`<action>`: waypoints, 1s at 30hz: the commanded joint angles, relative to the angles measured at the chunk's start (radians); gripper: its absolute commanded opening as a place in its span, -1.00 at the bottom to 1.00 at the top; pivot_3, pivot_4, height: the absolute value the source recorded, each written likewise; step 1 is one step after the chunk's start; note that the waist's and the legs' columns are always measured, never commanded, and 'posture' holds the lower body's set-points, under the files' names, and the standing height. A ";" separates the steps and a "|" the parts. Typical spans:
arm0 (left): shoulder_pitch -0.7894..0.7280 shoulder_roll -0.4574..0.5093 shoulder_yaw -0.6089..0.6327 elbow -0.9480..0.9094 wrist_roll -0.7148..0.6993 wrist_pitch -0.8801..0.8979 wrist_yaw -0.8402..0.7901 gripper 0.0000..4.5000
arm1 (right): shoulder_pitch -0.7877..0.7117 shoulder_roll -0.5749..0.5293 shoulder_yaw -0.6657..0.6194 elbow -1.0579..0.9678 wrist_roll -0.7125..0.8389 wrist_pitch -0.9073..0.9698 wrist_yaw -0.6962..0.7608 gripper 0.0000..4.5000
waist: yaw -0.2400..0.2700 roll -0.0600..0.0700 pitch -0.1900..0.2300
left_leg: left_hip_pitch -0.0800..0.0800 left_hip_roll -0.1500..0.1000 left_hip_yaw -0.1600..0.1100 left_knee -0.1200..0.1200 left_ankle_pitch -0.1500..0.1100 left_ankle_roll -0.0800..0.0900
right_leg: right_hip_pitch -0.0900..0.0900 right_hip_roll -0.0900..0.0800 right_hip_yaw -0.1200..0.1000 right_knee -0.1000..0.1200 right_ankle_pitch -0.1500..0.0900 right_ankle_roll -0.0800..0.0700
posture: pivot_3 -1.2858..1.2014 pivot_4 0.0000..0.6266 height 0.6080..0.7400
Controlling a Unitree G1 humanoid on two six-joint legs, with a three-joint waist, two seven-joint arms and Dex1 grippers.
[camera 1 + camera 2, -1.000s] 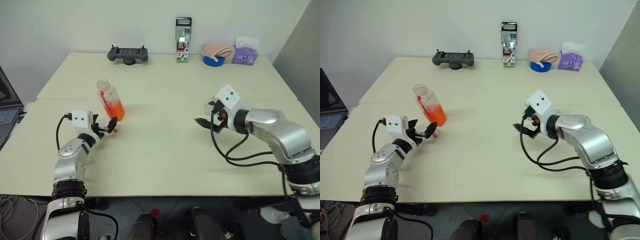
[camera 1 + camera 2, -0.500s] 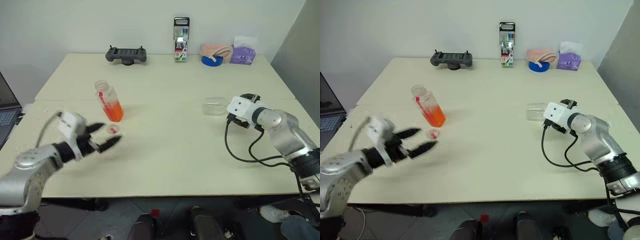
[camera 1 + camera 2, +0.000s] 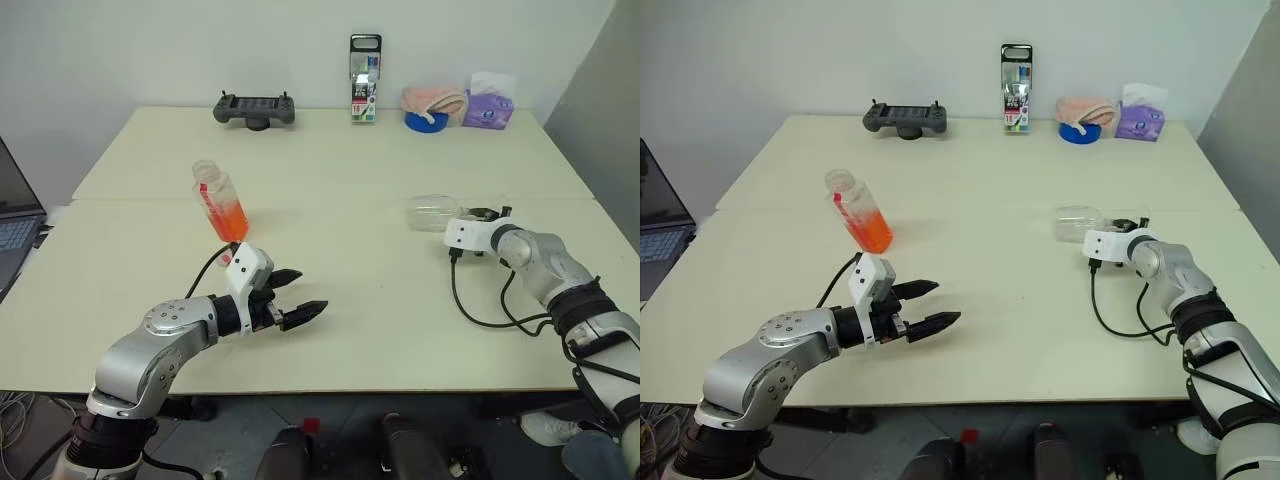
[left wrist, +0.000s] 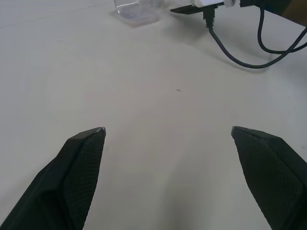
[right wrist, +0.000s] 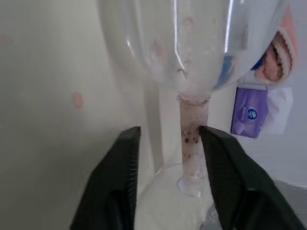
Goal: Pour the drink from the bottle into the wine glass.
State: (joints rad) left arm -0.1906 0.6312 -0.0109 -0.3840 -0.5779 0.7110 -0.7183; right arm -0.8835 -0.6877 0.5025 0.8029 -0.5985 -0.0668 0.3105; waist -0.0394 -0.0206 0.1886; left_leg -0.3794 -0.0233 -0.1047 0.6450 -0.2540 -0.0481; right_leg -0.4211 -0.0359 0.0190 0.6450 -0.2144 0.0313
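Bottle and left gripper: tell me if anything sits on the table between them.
The bottle's cap does. The bottle stands uncapped beyond the open left gripper, which points away from it toward the table's middle. Only the cap lies between them. The wine glass lies far off by the right gripper.

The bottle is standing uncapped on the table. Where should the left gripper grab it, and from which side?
Probably the bottle body around mid-height, with the open left gripper coming in level from the near side. It stands with its mouth open, so a side grip leaves the neck clear for pouring, and the straight walls suit flat fingers.
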 commanded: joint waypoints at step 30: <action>-0.002 0.011 0.067 0.066 0.086 -0.072 -0.007 1.00 | -0.112 0.068 -0.065 0.038 -0.086 0.027 0.028 0.99 | 0.000 0.000 0.000 | 0.000 0.000 0.000 0.000 0.000 0.000 | 0.000 0.000 -0.001 0.000 0.001 -0.001 | 0.03 -0.52 1.00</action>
State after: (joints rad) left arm -0.1784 0.6410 0.0442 -0.3054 -0.4932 0.6552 -0.7230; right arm -0.9600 -0.6212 0.4279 0.7786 -0.6646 -0.0076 0.3905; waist -0.0396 -0.0204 0.1886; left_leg -0.3801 -0.0233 -0.1050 0.6448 -0.2539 -0.0483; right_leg -0.4215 -0.0360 0.0183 0.6448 -0.2137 0.0299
